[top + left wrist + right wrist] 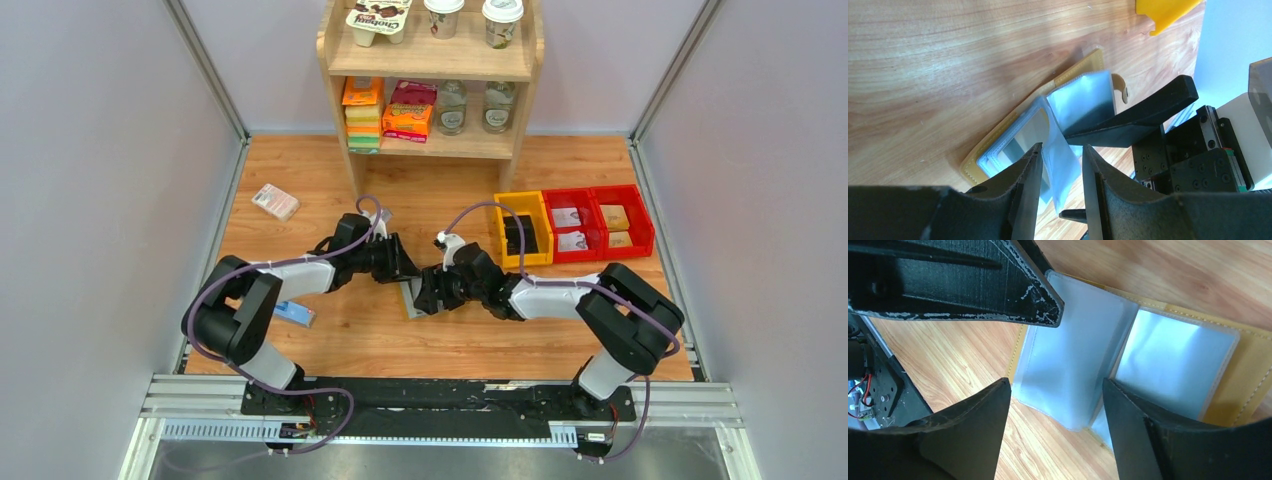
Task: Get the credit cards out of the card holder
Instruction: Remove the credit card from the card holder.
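Note:
The card holder [411,300] lies open on the wooden table between my two grippers. In the left wrist view its tan cover [970,167] lies flat with clear grey-blue sleeves [1083,97] fanned up. My left gripper [1060,160] is open, with one loose sleeve hanging between its fingers. My right gripper [1055,405] is open wide around another sleeve [1068,365], with the tan cover [1248,385] behind it. One right finger [1148,107] rests on a sleeve. In the top view the left gripper [405,272] and right gripper [425,290] nearly touch. I cannot make out any card.
A blue bar [295,313] lies by the left arm and a pink-white packet [275,201] at the far left. A wooden shelf [430,80] stands at the back. A yellow bin [522,228] and red bins [595,222] sit to the right.

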Controlling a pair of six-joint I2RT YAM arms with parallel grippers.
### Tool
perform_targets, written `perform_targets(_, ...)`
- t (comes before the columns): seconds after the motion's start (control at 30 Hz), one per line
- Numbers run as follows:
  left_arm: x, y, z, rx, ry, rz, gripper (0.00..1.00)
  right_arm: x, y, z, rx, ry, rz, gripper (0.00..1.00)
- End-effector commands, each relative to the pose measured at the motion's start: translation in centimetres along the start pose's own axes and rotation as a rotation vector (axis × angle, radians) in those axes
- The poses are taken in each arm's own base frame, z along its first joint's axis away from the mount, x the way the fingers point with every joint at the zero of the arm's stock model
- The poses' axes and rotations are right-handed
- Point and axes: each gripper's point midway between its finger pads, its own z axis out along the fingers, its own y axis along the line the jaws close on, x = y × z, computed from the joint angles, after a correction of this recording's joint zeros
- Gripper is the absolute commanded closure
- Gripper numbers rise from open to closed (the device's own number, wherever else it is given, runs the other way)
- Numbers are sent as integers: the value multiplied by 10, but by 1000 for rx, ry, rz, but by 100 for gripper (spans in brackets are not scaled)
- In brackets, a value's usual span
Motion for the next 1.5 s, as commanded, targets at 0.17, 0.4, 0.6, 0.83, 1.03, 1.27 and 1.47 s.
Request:
perform_targets(0.17,-5,-35,10,123,26,-18,58,-31,-9,-29,101,-148,-30,5)
perform_targets(0.4,0,-54,25,160,70,-19,58,-51,-20,-58,199,-268,-38,0)
perform_targets(0.6,-7,-70,36,172,77,-7,58,-51,-24,-83,234,-311,-50,5)
perform_targets(0.83,1,-67,65,153,139,-32,57,-42,-12,-89,179,-278,-73,16)
perform_targets(1.03,-2,-58,82,123,151,-48,58,-29,-12,-76,152,-232,-50,24)
perform_targets(1.27,-6,-62,82,123,144,-20,57,-18,-13,-54,120,-166,-61,41)
perform_targets(1.47,-24,-73,65,101,60,49,58,-10,-22,-38,88,-134,-40,50)
